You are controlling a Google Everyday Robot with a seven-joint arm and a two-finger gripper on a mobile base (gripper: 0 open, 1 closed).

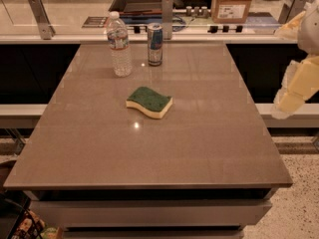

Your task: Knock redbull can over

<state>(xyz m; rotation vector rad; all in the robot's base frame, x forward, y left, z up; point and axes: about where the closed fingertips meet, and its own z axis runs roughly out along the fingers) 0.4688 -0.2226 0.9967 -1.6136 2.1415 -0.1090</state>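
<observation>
The redbull can (155, 44) stands upright near the far edge of the brown table (149, 153). It is silver and blue with a red mark. A taller clear water bottle (119, 45) stands just left of it. My gripper (291, 94) shows as pale yellowish-white parts at the right edge of the view. It hangs beyond the table's right side, far from the can and nearer to me than the can. It touches nothing.
A green and yellow sponge (149, 102) lies on the table in front of the can and bottle. Behind the table runs a counter (75, 19) with a cardboard box (233, 3), a dark tray and metal brackets.
</observation>
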